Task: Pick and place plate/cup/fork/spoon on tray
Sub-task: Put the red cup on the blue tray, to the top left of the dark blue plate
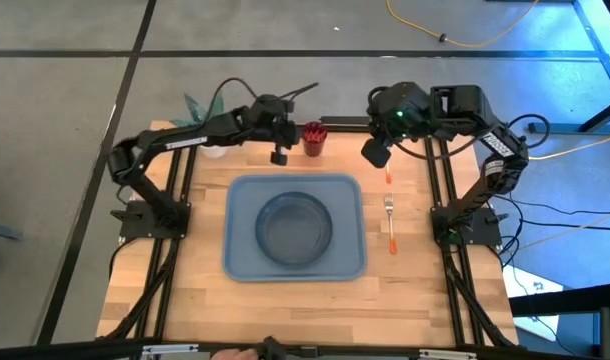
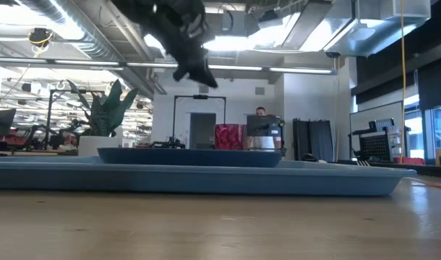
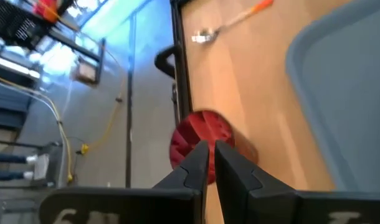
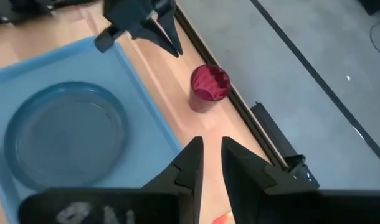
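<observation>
1. Left gripper (image 1: 279, 157) hangs above the table with its fingers (image 3: 199, 163) drawn nearly together, only a thin slit between them, holding nothing.
2. Just ahead of that claw, toward the table's far edge, we see the cup (image 1: 313, 138) standing upright on the wood, apart from the fingertips and outside the tray (image 1: 243, 268).
3. Below and to the near side of the claw lies the tray, with the plate (image 1: 295, 225) already sitting in its middle.
4. Right gripper (image 1: 376, 152) hovers on the cup's other side, its fingers a little apart and empty; the spoon (image 1: 388, 175) lies just beneath it and the fork (image 1: 390, 222) a bit farther along, both on the bare table beside the tray.
5. We judge the cup light, stiff and ribbed, so it should grip well but tip easily; the claw must widen first, then close across the rim or the upper wall.
6. We judge the fork and spoon thin and flat-lying, best pinched across their orange handles.
</observation>
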